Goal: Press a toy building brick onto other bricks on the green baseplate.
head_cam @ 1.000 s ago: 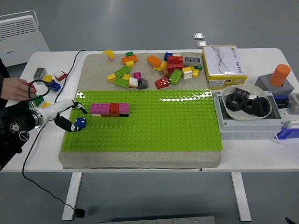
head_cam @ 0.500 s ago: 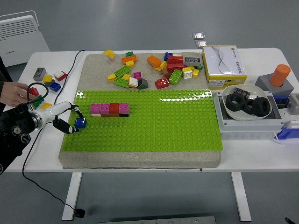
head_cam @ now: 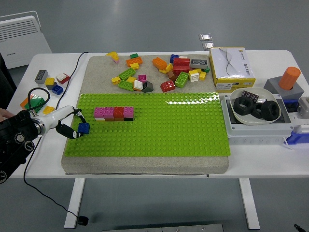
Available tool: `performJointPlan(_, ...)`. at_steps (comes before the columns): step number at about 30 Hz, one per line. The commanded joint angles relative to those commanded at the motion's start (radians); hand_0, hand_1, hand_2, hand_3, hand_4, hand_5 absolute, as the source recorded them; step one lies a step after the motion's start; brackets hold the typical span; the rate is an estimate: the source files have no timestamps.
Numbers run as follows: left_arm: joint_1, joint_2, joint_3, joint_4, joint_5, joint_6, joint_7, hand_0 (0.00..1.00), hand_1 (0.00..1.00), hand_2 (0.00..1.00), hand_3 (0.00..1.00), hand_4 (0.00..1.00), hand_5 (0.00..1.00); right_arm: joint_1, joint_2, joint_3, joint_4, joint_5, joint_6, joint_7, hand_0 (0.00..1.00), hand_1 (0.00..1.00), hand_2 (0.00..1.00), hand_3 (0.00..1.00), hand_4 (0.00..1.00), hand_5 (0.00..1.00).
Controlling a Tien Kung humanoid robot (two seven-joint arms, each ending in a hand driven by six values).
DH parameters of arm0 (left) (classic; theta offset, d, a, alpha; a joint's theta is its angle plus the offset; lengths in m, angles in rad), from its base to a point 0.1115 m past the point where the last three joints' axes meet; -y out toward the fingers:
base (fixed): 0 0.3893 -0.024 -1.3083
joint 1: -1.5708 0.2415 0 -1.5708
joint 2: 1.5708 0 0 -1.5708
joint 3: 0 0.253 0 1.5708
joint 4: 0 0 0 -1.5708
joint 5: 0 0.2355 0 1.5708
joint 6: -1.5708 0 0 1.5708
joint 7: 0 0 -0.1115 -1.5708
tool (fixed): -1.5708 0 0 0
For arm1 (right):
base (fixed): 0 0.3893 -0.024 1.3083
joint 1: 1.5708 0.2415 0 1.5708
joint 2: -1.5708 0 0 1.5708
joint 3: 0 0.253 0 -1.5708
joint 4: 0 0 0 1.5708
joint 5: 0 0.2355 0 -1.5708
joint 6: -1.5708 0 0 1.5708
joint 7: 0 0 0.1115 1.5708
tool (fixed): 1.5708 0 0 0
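Blue brick [head_cam: 83,128] pinched in my left robot hand [head_cam: 72,124], at the green baseplate's [head_cam: 159,125] left edge.
Over the last second my hand stayed nearly still, the brick with it. The pink and red brick row [head_cam: 114,113] sits just to the right, so pressing is not yet begun.

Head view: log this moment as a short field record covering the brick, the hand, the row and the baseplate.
held brick: blue brick, pinched in the left robot hand
brick position: over the green baseplate, near its left edge
target row: pink, red and magenta row of bricks, right of the blue brick, apart from it
spare bricks: loose pile behind the baseplate
right robot hand: not in view
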Motion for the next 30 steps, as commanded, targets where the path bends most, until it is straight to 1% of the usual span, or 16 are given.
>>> performJointPlan(2,0.0,-0.001,-0.001,0.0,-0.006,0.0,0.001,0.955,0.976,0.93,0.505,0.802,0.002,0.0,0.0,0.001,0.0,-0.001,0.0,0.0,0.52,0.625,0.741,0.81,0.89,0.998)
performJointPlan(10,0.0,0.002,-0.007,0.002,-0.033,-0.004,0.002,0.954,0.974,0.927,0.507,0.8,0.002,-0.001,0.0,0.005,0.0,-0.005,0.001,0.0,0.52,0.626,0.74,0.809,0.89,0.998)
performJointPlan(24,-0.01,0.015,-0.036,-0.007,-0.048,0.001,-0.007,0.957,0.976,0.929,0.512,0.793,0.002,-0.002,-0.002,0.008,0.0,-0.009,0.001,0.0,0.52,0.626,0.738,0.809,0.891,0.998)
performJointPlan(30,-0.012,0.017,-0.04,-0.01,-0.058,0.001,-0.011,0.964,0.98,0.938,0.514,0.794,0.002,-0.001,-0.003,0.006,0.0,-0.007,0.001,-0.001,0.52,0.626,0.737,0.809,0.892,0.998)
